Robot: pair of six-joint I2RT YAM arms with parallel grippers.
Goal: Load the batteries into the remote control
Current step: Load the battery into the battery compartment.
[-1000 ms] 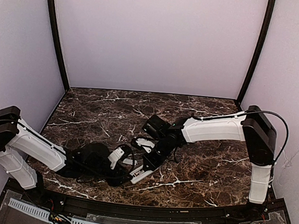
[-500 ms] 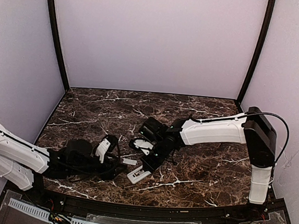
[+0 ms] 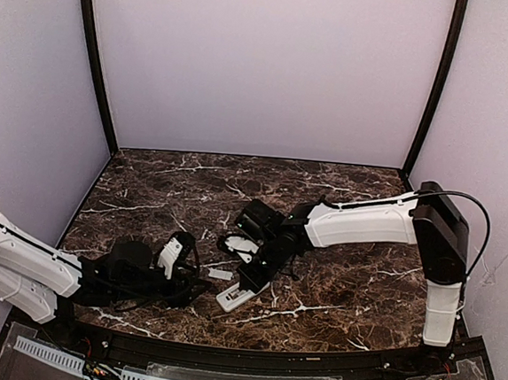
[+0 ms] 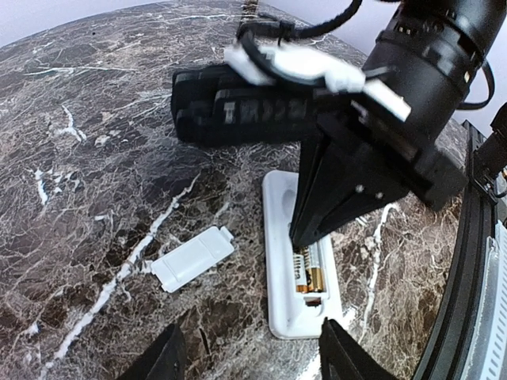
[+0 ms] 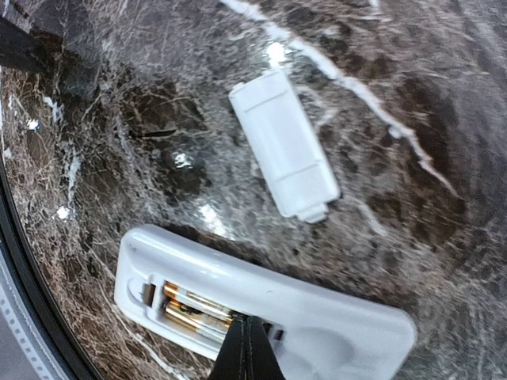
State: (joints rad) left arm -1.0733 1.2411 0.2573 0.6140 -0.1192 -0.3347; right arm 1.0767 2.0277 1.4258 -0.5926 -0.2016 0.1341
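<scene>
Dark marbled bench has plenty of room toward the back, but the slim white plastic remote control sits near the front rail, with a flat white cover piece just beside it. Left hand has backed away, open and empty, while the closed right hand pokes the reddish-brown cylinder batteries lying inside the remote, so probably only seating them is left.

Just below the frame's centre, the remote control is lying slantwise on the marble table. The right gripper is pointing down onto its upper end. A small white cover piece is lying just to its left, and the left arm is reaching in low from the lower left.
</scene>
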